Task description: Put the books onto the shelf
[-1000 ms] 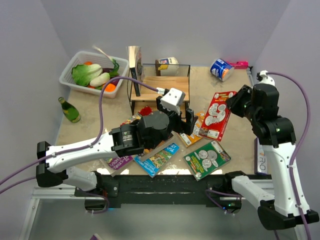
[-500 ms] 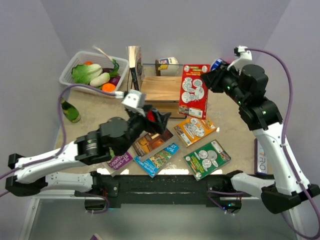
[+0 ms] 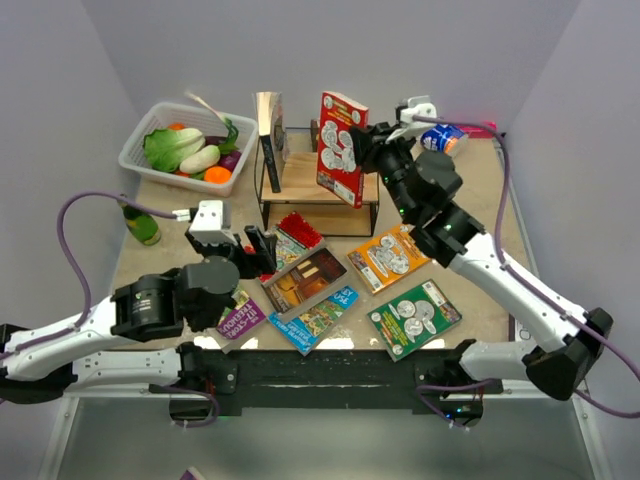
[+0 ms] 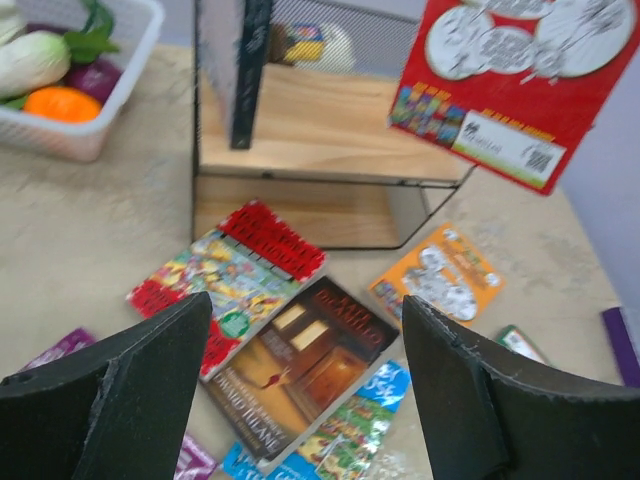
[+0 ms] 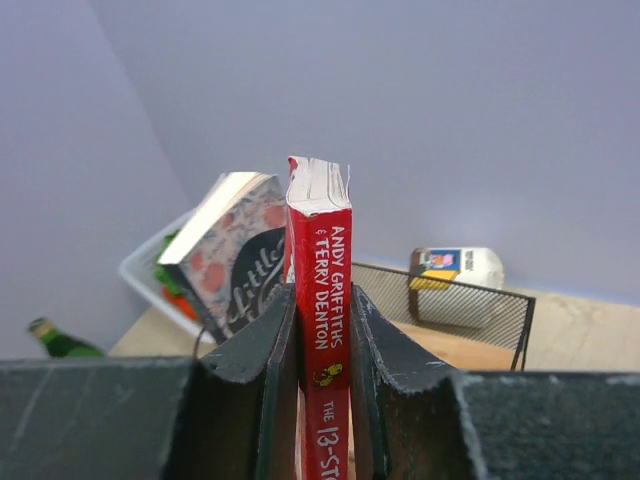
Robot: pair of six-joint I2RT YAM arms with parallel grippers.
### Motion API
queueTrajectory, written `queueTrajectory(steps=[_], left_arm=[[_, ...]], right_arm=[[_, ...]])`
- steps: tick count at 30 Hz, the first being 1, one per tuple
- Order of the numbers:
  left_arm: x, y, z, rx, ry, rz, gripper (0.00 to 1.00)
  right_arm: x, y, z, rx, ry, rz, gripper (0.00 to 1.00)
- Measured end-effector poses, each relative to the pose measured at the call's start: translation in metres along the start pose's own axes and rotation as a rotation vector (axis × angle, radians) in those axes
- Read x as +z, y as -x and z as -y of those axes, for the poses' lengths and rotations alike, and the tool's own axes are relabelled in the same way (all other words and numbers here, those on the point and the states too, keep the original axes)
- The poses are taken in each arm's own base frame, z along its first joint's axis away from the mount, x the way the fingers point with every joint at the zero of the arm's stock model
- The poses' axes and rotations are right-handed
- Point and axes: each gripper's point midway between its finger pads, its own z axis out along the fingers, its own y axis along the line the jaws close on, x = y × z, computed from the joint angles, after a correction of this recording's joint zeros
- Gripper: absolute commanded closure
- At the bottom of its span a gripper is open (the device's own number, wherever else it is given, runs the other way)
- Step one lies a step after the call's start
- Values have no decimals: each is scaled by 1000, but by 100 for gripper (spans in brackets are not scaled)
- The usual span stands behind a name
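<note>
Right jaws are clamping thin red paperback [image 3: 340, 148] upright over shelf [image 3: 300, 180] wooden top; left jaws are hanging open above flat glossy books [image 3: 305, 282].

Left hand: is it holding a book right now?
No, the left hand is open, with nothing between its fingers.

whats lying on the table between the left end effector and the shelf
Two flat books: a red-patterned book by the shelf and a dark brown book beside it, clear in the left wrist view.
</note>
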Motion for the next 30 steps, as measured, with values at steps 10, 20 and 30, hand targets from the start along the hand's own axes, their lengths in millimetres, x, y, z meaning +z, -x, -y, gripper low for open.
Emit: queueTrajectory(steps=[10, 20, 30], left_arm=[[3, -39, -44, 8, 152, -24, 18], [14, -34, -14, 25, 59, 23, 18], [28, -46, 15, 58, 6, 13, 19]], right_arm=[[31, -83, -16, -253, -170, 106, 100], [4, -23, -24, -240, -264, 316, 100], [8, -47, -11, -387, -336, 338, 100]])
